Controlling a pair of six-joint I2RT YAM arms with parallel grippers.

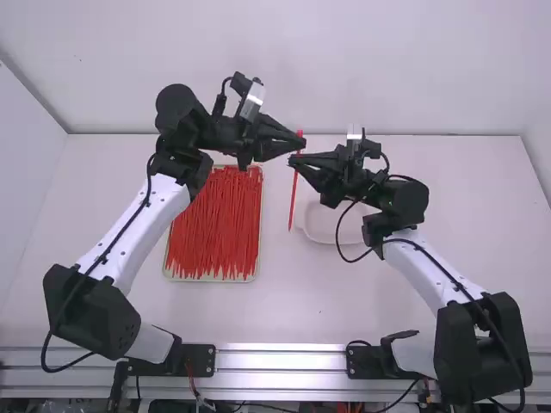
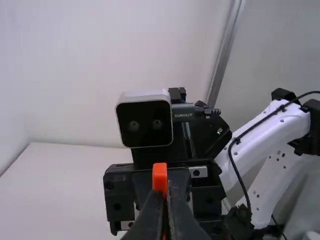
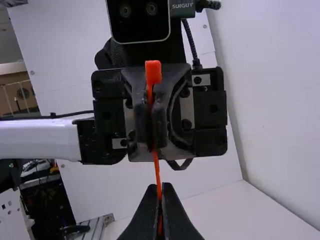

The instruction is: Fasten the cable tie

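Red and slim, the cable tie hangs upright in the air between the two end effectors, which meet tip to tip above the desk. The left end effector is closed on the tie just under its square head; in the left wrist view the head stands up out of the pinched fingers. The right end effector faces it from the other side, touching or nearly so, and is clamped on the strap a little lower. In the right wrist view the strap runs from the left end effector down into the right one's own closed fingertips. Below the right end effector the rest of the strap dangles free, its tip pointing at the desk.

Under the left end effector and to its outer side lies a shallow tray heaped with spare ties of the same red. A white dish sits on the desk beneath the right end effector, just beside the tray.
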